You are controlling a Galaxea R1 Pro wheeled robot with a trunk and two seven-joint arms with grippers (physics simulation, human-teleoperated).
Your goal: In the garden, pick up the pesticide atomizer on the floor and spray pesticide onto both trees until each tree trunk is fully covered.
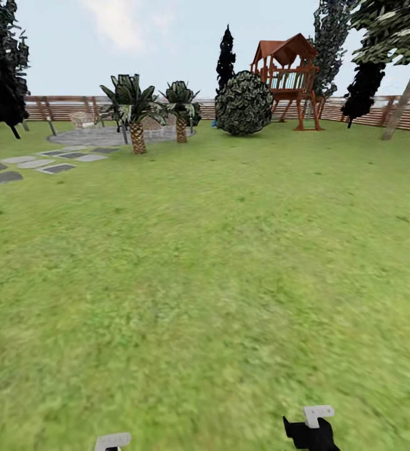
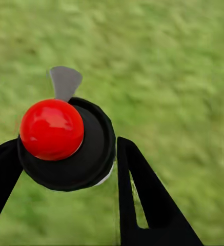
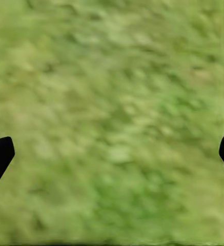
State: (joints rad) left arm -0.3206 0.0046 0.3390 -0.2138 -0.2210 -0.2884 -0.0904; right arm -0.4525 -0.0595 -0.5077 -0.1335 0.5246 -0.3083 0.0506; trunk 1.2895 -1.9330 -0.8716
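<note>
Two fingers of the left gripper [image 2: 65, 169] clamp the sprayer [image 2: 65, 143], its red cap and grey nozzle up over the lawn [image 2: 168, 61]. The right gripper [image 3: 112, 154] hangs spread and empty. One leaning tree trunk [image 1: 405, 100] stands by the fence [image 1: 61, 108], well away. Spraying from here would likely scatter mist on grass, short of bark.

2 short palms [image 1: 136, 116] stand by a paved circle [image 1: 98, 136]; a round bush [image 1: 244, 104] sits beside a wooden playhouse [image 1: 289, 75].
</note>
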